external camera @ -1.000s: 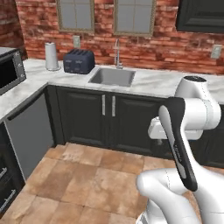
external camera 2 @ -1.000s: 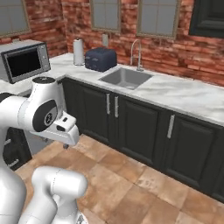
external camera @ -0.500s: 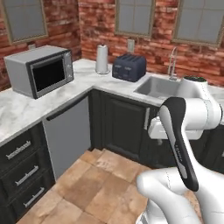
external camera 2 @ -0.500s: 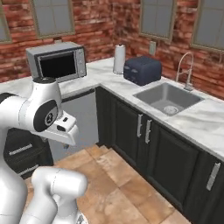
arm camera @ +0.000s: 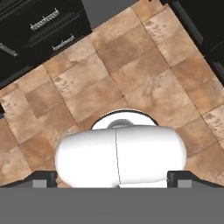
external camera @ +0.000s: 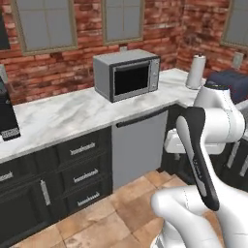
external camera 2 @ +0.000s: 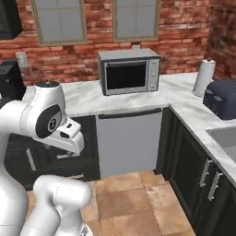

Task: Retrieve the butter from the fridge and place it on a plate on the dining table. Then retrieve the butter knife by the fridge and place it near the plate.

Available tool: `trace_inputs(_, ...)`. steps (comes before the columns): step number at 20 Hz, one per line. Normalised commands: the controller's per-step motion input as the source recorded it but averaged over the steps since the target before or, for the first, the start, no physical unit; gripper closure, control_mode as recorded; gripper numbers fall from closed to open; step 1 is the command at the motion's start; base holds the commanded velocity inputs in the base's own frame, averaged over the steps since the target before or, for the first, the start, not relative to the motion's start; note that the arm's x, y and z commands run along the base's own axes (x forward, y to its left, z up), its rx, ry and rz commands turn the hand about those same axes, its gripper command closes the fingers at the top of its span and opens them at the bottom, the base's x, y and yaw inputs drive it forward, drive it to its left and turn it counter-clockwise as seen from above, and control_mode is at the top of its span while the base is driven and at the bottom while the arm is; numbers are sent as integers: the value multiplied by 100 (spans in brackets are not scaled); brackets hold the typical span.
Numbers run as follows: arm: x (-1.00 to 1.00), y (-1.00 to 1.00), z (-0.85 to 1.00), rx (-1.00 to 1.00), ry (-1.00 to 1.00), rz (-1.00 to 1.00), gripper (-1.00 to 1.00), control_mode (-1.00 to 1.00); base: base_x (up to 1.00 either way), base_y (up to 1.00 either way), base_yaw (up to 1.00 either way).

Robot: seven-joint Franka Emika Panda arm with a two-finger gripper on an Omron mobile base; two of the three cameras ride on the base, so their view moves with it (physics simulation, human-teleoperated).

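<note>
- We see our tool (arm camera: 112,179) pointing straight down at the tiled floor (arm camera: 144,83), its 2 dark fingertips (arm camera: 43,178) standing at the widest spread with nothing between them.
- From the left base view, a grey microwave (external camera: 127,74) sits on the marble bench (external camera: 63,116) against the brick wall (external camera: 92,63), with its dark door facing us.
- Below the microwave we see a grey dishwasher front (external camera: 138,147) with a dark handle along its top edge.
- Left of the dishwasher stand dark drawers (external camera: 80,169) with slim metal pulls.
- A white paper towel roll (external camera: 196,71) stands upright on the bench where it turns the corner, and a dark blue toaster (external camera: 230,80) sits just beside it, partly behind our arm.
- In the right base view, the edge of a sink (external camera 2: 226,138) shows at the far right, past the toaster.
- A black appliance (external camera: 7,116) stands at the left end of the bench.
- 2 grey windows (external camera 2: 97,20) are set in the brick wall above the bench.
- Of the task's things, we cannot place the butter, the fridge, the plate, the dining table or the butter knife from these views.
- In the hand view, dark cabinet fronts (arm camera: 39,30) line the top of the floor.
</note>
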Motion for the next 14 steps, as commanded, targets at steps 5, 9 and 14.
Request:
trace_inputs(5, 0, 0, 0, 0, 0, 0, -100, 100, 43, 0, 73)
trace_inputs(9, 0, 0, 0, 0, 0, 0, -100, 100, 51, 0, 71)
trace_inputs(14, 0, 0, 0, 0, 0, 0, -100, 100, 72, -1, 69)
